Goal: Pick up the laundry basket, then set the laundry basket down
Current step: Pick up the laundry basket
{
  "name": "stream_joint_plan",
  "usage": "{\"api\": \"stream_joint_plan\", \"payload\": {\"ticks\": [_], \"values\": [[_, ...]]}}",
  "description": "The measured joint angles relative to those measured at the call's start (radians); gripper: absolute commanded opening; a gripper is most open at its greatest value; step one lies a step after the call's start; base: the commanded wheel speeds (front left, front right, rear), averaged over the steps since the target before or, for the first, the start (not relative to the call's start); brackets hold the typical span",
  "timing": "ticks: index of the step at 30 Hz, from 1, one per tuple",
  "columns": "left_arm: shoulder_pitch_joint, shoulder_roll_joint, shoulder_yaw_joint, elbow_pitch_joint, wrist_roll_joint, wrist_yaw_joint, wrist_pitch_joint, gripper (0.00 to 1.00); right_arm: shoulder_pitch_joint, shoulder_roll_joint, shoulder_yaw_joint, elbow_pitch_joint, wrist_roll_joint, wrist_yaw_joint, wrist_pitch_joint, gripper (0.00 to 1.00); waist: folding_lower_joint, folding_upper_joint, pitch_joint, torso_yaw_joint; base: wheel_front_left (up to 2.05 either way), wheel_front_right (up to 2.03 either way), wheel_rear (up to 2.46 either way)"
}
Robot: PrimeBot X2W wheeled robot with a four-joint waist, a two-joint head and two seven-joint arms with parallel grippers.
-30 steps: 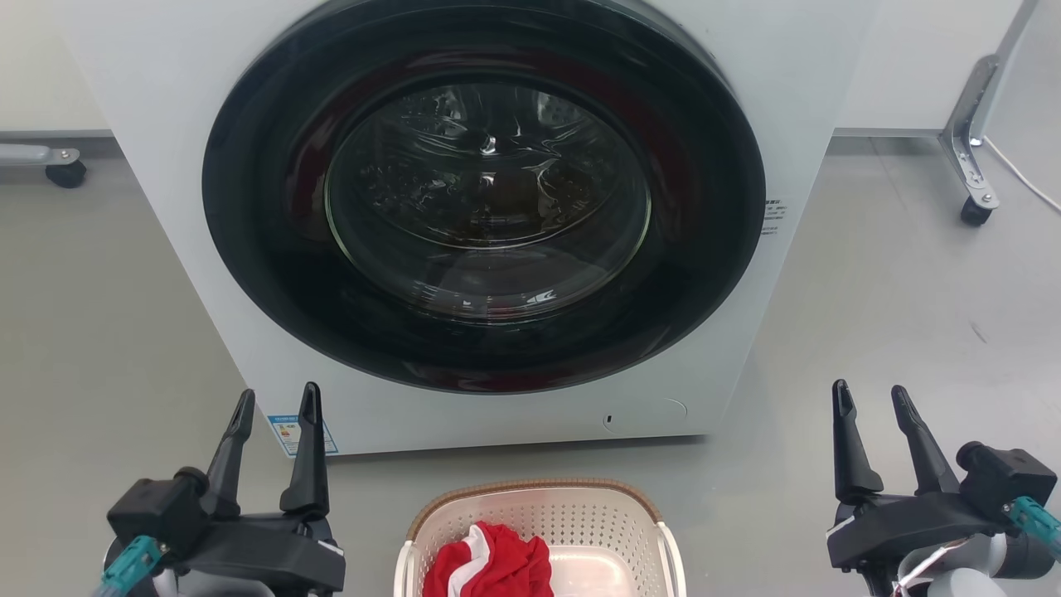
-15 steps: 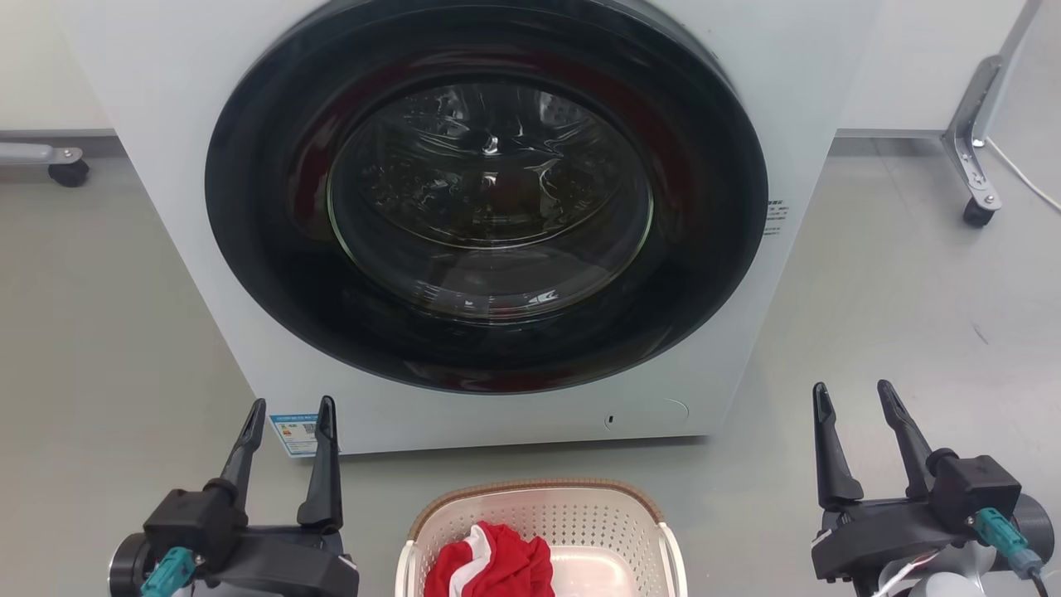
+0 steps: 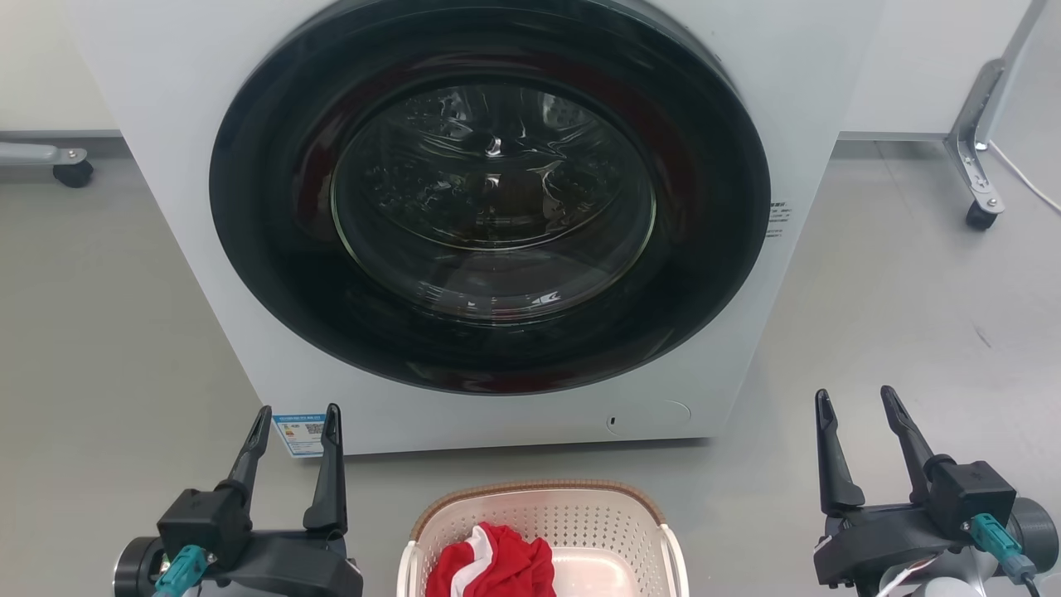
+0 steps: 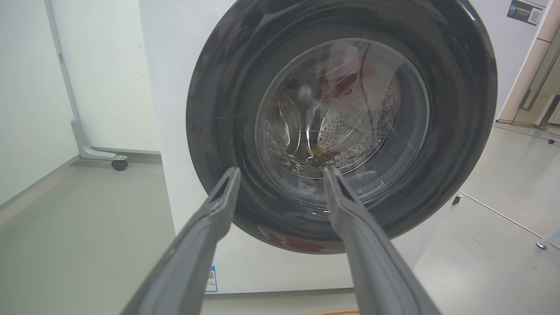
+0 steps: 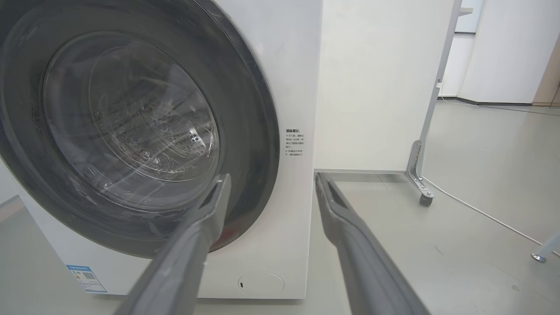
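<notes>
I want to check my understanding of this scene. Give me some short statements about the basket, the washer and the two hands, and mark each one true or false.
1. The laundry basket stands on the floor in front of the washer. True.
2. The left hand grips a basket handle. False: it is open and apart from the basket.
3. A red and white cloth lies in the basket. True.
4. The washer door hangs open. False: it is shut.
5. The right hand is open and empty. True.
</notes>
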Motion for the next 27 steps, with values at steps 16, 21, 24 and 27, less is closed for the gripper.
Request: {"api": "stream_joint_plan", "payload": {"ticks": [16, 21, 24, 27], "values": [[0.000, 0.001, 0.000, 0.011, 0.000, 0.007, 0.018, 1.00, 0.000, 0.003, -0.005, 0.009, -0.006, 0.010, 0.000, 1.00, 0.0000, 0.0000, -0.002, 0.002, 0.00, 0.00, 0.00], [0.000, 0.001, -0.001, 0.013, 0.001, 0.007, 0.020, 1.00, 0.000, 0.005, -0.010, 0.018, -0.006, 0.018, 0.000, 1.00, 0.0000, 0.0000, 0.000, 0.002, 0.00, 0.00, 0.00], [0.000, 0.001, -0.001, 0.015, 0.001, 0.007, 0.024, 1.00, 0.000, 0.009, -0.010, 0.020, -0.006, 0.020, 0.000, 1.00, 0.0000, 0.0001, 0.002, 0.002, 0.00, 0.00, 0.00], [0.000, 0.001, -0.002, 0.015, 0.002, 0.008, 0.024, 1.00, 0.000, 0.011, -0.011, 0.022, -0.006, 0.022, 0.000, 1.00, 0.0000, 0.0001, 0.006, 0.002, 0.00, 0.00, 0.00]]}}
